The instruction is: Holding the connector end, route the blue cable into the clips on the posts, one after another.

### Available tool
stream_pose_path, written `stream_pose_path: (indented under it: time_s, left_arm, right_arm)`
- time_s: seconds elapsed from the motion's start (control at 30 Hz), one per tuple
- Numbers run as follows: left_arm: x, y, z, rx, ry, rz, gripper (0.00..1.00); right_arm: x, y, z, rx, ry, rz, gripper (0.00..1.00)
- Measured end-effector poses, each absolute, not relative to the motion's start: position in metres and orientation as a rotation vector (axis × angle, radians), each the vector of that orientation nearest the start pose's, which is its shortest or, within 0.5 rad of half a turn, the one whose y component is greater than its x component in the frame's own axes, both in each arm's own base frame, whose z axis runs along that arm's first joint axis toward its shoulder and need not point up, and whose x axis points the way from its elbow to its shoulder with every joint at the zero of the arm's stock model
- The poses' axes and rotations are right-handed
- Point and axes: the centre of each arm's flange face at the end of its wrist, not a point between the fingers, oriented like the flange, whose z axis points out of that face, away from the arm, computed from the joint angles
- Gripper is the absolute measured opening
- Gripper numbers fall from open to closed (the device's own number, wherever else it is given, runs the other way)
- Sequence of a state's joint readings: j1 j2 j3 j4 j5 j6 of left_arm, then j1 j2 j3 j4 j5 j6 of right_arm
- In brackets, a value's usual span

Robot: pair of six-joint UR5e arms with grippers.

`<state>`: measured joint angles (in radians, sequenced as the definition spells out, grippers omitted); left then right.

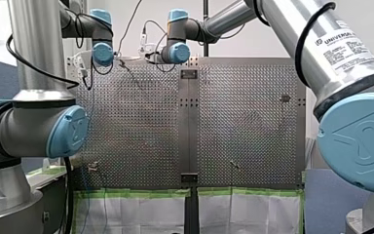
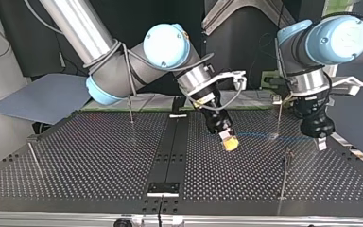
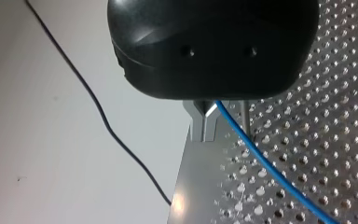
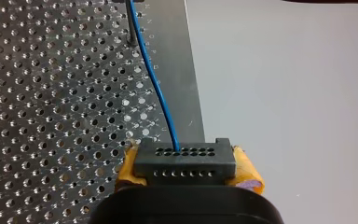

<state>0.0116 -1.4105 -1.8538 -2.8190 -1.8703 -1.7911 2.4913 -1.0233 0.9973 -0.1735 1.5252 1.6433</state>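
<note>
Cable (image 4: pixel 161 88) is running from the connector (image 4: pixel 185 159) that my right gripper (image 4: pixel 187 170) is clamping. The left wrist and top views are showing it reaching my left gripper (image 3: pixel 213 116), whose hold I cannot tell.

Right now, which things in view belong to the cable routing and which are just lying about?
Job: blue cable; connector, clamped in my right gripper; my left gripper; clip posts; perforated table.
Lying about: black wire beside the table; grey sheet at the top view's left; taped white paper.
</note>
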Motion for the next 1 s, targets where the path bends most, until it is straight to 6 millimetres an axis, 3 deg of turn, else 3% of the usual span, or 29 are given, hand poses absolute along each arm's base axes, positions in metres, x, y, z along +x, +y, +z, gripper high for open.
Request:
stream_pose_path:
  time_s: [0.23, 0.43, 0.77, 1.0]
  left_arm:
    - [0.452, -0.08, 0.448, -0.401, 1.335, 0.043, 0.0]
    - [0.463, -0.078, 0.444, -0.385, 1.347, 0.024, 0.0]
    - [0.472, -0.078, 0.462, -0.378, 1.294, -0.05, 0.0]
    - [0.477, -0.078, 0.461, -0.369, 1.297, -0.095, 0.0]
  right_arm:
    - [0.668, -0.334, 0.462, -2.156, 0.75, -2.724, 0.0]
    - [0.672, -0.337, 0.457, -2.159, 0.75, -2.718, 0.0]
    - [0.677, -0.341, 0.446, -2.173, 0.755, -2.701, 0.0]
    - [0.676, -0.344, 0.448, -2.165, 0.759, -2.708, 0.0]
